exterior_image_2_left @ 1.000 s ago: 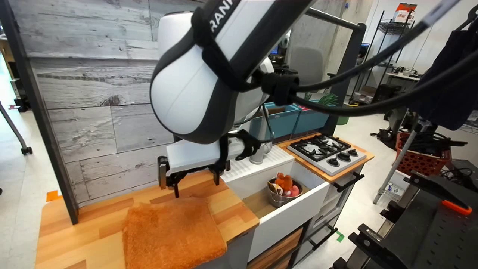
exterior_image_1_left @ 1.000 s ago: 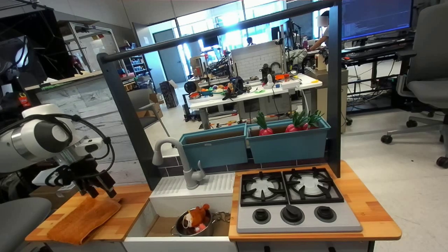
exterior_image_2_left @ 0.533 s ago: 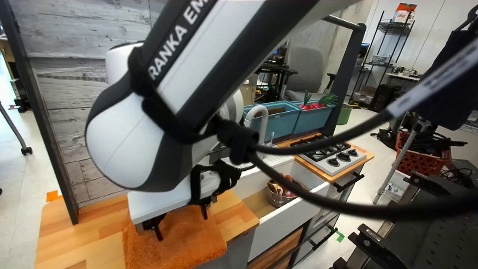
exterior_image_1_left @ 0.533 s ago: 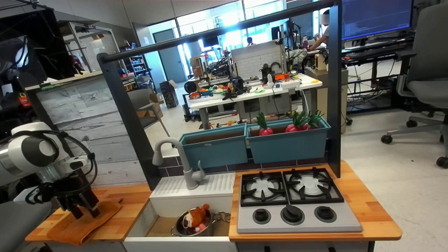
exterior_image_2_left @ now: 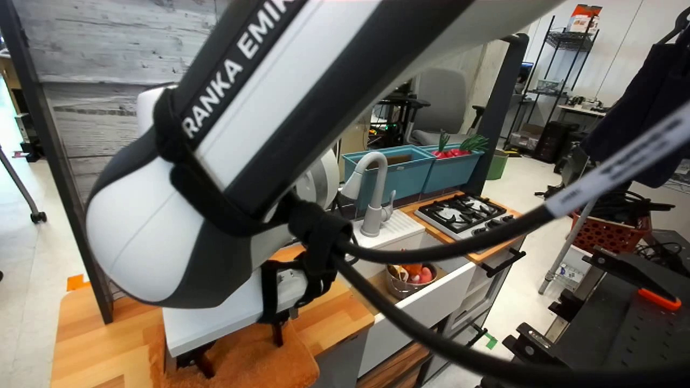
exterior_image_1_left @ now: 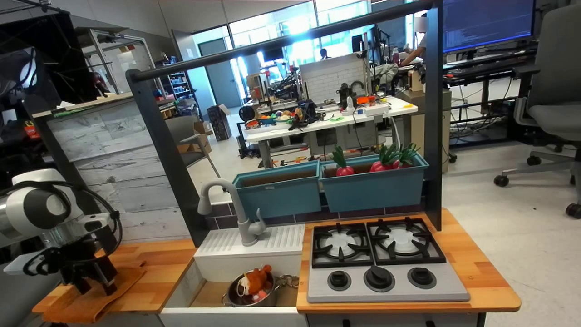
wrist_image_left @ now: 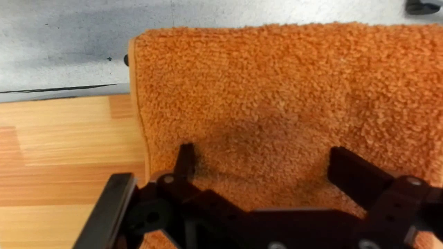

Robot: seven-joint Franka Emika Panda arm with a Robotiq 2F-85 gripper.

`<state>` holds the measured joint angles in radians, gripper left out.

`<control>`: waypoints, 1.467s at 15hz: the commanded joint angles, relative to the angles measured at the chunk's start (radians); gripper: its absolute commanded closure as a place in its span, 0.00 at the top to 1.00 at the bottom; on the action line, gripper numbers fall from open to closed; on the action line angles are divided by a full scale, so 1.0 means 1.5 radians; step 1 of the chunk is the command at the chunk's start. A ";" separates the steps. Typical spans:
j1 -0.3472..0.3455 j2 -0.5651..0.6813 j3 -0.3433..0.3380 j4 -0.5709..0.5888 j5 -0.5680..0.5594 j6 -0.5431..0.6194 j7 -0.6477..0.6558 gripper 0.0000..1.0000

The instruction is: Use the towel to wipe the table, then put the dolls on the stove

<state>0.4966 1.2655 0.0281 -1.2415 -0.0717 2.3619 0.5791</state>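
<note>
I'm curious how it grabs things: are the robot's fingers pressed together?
No, in the wrist view its fingers stand wide apart, with the orange towel visible between them.

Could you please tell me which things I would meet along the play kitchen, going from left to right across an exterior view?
The orange towel → the metal pot with the dolls inside → the grey stove.
</note>
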 commanded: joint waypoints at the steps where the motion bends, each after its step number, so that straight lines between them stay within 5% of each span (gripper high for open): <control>1: 0.017 0.064 0.030 0.096 0.018 -0.035 -0.034 1.00; 7: 0.080 0.106 -0.030 0.204 -0.001 -0.008 0.047 1.00; 15: -0.024 0.080 -0.064 0.119 0.028 -0.005 0.099 1.00; 19: -0.022 0.039 -0.086 0.052 0.009 0.015 0.136 1.00; 20: -0.042 0.075 -0.071 0.111 0.015 -0.005 0.106 1.00; 22: -0.035 0.062 -0.077 0.093 0.013 -0.003 0.118 1.00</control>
<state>0.4445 1.3585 -0.0873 -1.1027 -0.0514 2.3575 0.7557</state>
